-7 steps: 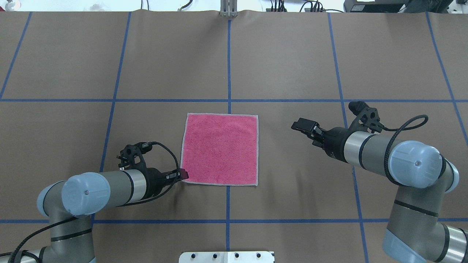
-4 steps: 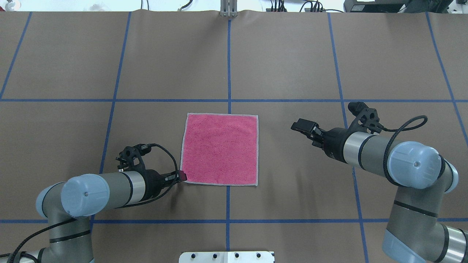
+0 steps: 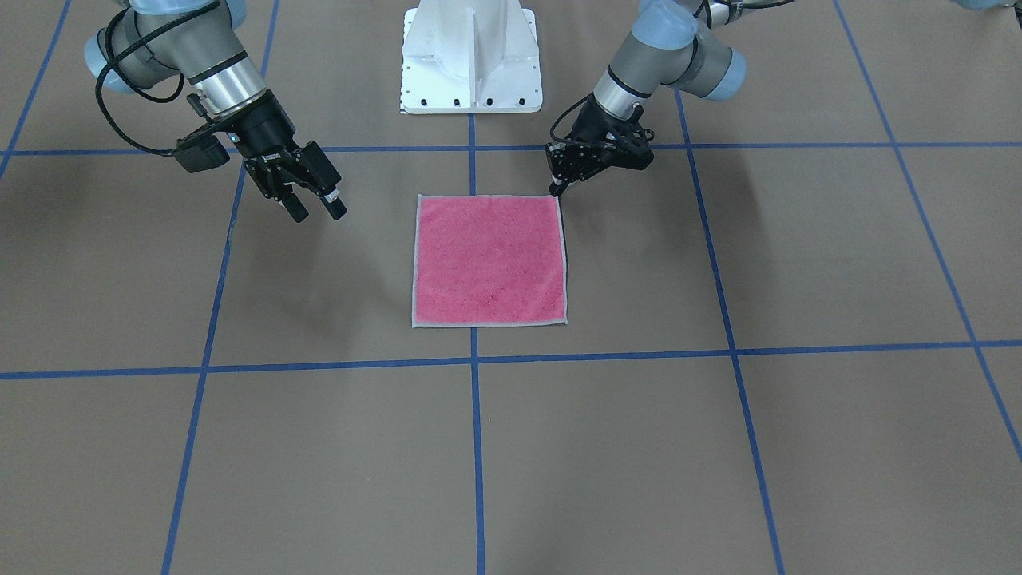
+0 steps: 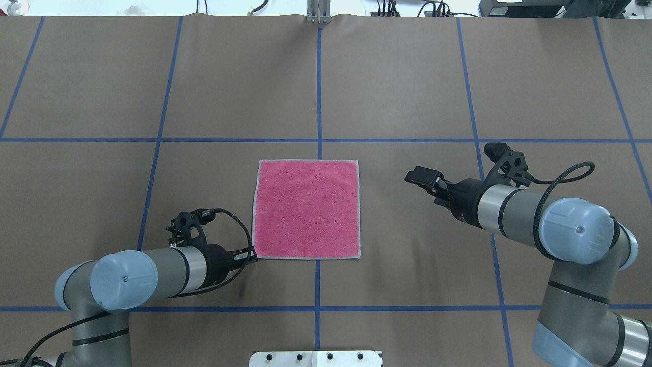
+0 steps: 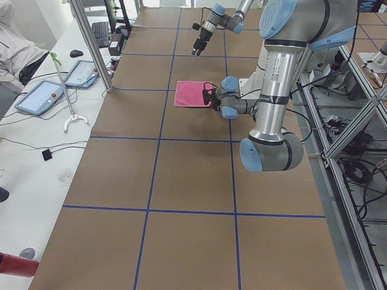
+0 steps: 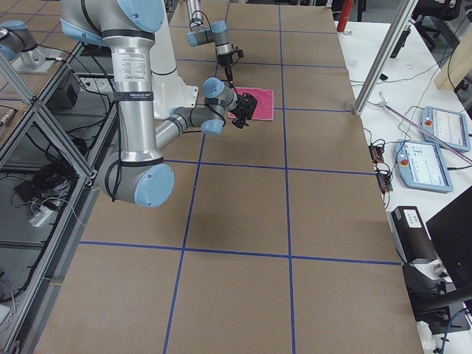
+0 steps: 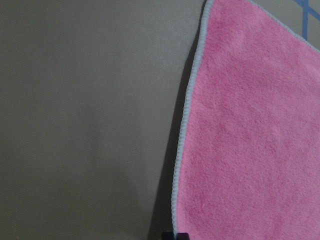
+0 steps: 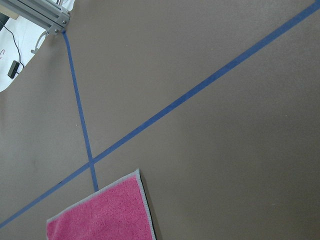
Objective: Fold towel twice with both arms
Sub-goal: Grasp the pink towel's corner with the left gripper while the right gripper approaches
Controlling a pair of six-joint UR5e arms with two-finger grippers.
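The towel [image 4: 306, 209] lies flat and pink face up in the middle of the table, also visible in the front view [image 3: 489, 259]. My left gripper [image 4: 251, 254] is low at the towel's near-left corner, fingers together on the border there [image 3: 555, 190]. The left wrist view shows the towel's pink pile [image 7: 250, 125] and its grey edge running down to a black fingertip [image 7: 176, 235]. My right gripper [image 3: 315, 209] hangs open above bare table to the right of the towel [image 4: 410, 177], well clear of it. The right wrist view catches only two corners of the towel [image 8: 100, 215].
Blue tape lines [image 4: 319, 285] split the brown table into squares. The white pedestal base [image 3: 471, 56] stands at the robot's edge. A side bench holds tablets [image 5: 42, 93] and cables, and a person's sleeve [image 5: 12, 42] shows beside it. Aluminium posts [image 6: 380, 55] rise at the far edge.
My left gripper has drawn back a little toward the robot. The towel corner it had turned up now lies flat, and the towel has stayed in place. The right arm has barely moved.
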